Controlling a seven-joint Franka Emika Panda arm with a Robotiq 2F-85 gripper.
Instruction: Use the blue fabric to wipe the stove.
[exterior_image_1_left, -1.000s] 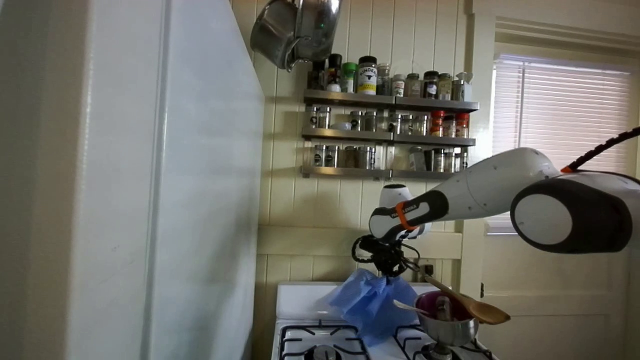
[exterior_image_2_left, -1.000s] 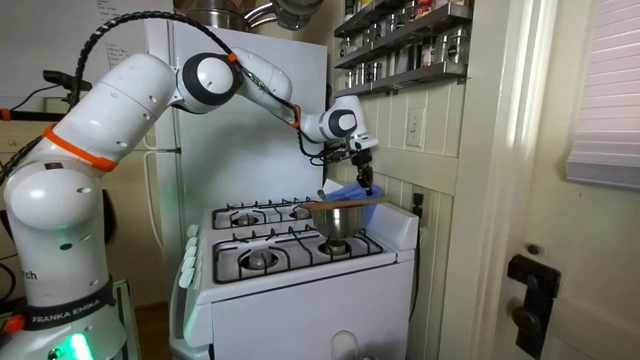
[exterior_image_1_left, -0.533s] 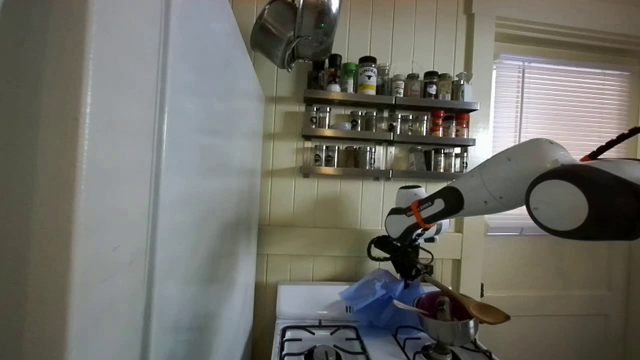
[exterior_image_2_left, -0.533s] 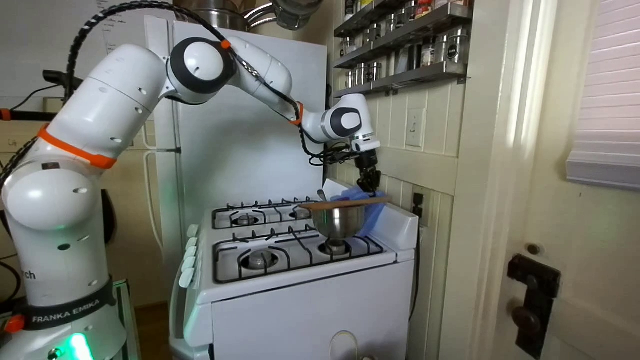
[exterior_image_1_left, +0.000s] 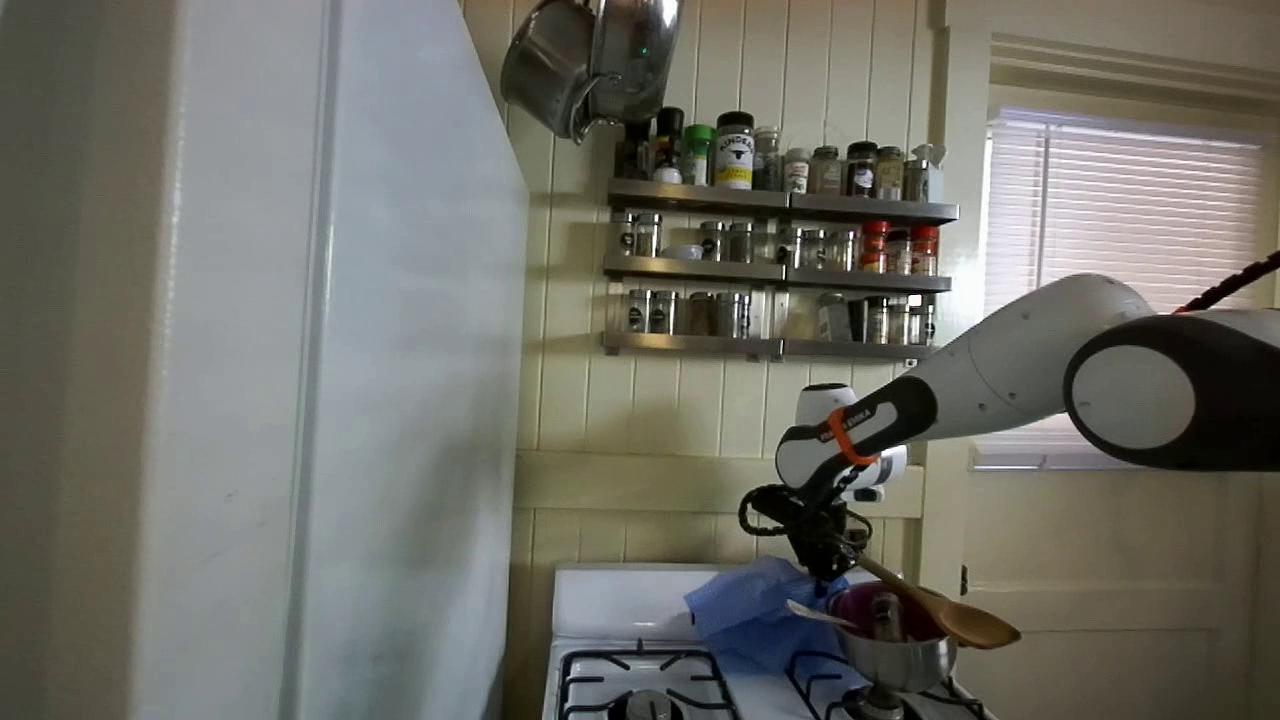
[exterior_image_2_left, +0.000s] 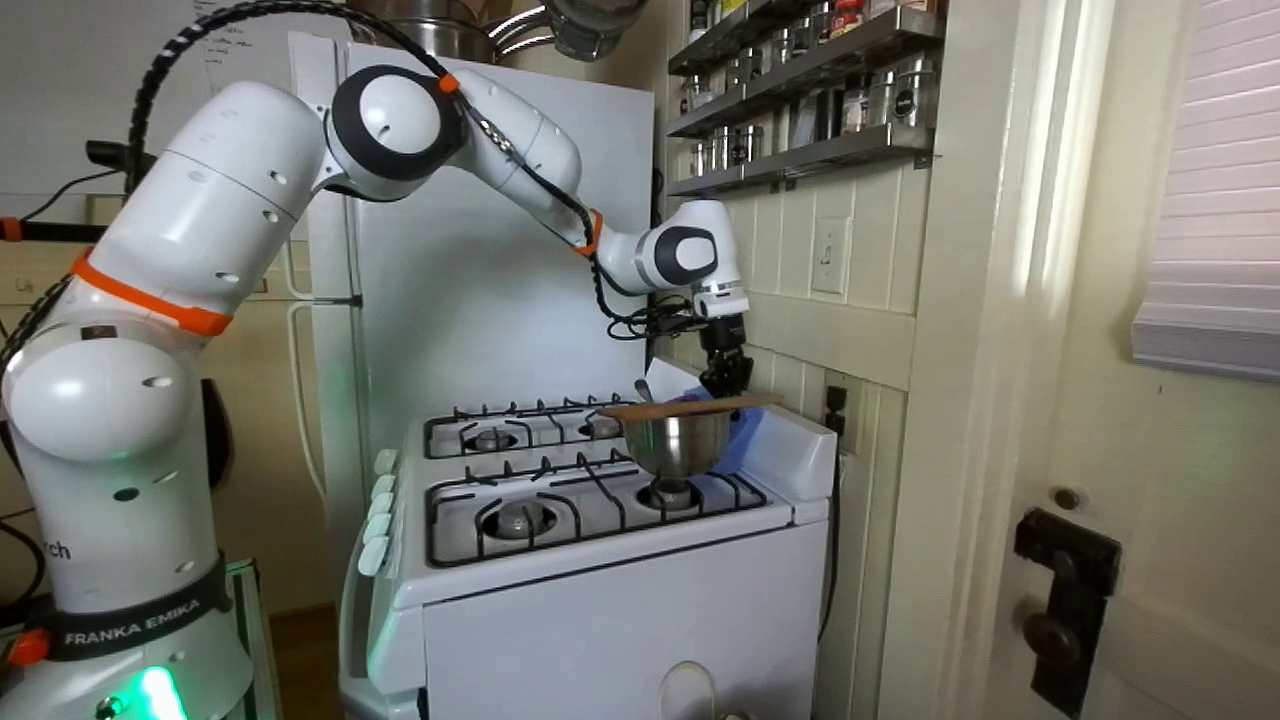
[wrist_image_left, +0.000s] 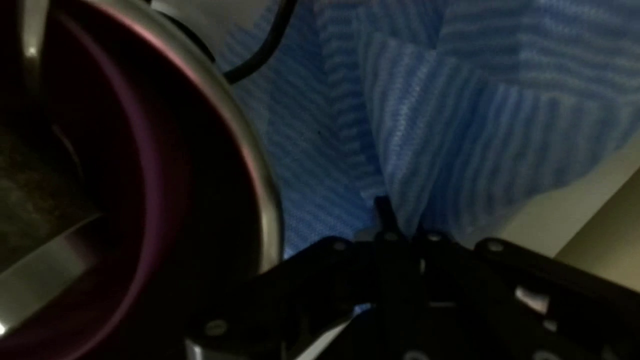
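Note:
The blue striped fabric (exterior_image_1_left: 745, 612) hangs crumpled from my gripper (exterior_image_1_left: 822, 585) at the back of the white stove (exterior_image_1_left: 600, 605). Its lower part rests on the stove top between the burner grates, against the back panel. In the wrist view the fingers (wrist_image_left: 404, 220) are shut on a pinched fold of the fabric (wrist_image_left: 320, 155), which spreads out beyond them. In an exterior view the gripper (exterior_image_2_left: 730, 385) is just behind the bowl's spoon, low by the stove's (exterior_image_2_left: 620, 610) back panel, and the fabric (exterior_image_2_left: 745, 430) is partly hidden by the bowl.
A metal bowl (exterior_image_1_left: 895, 665) with utensils stands on the back burner, close beside my gripper; its rim (wrist_image_left: 272, 225) is near the fingers. A wooden spoon (exterior_image_1_left: 965, 620) lies across it. Black grates (exterior_image_2_left: 560, 490) cover the stove top. The wall and a fridge (exterior_image_2_left: 500, 250) stand close by.
My gripper has moved toward the bowl and down, drawing the fabric along the back of the stove. The fabric sits lower and more bunched. The bowl has not moved.

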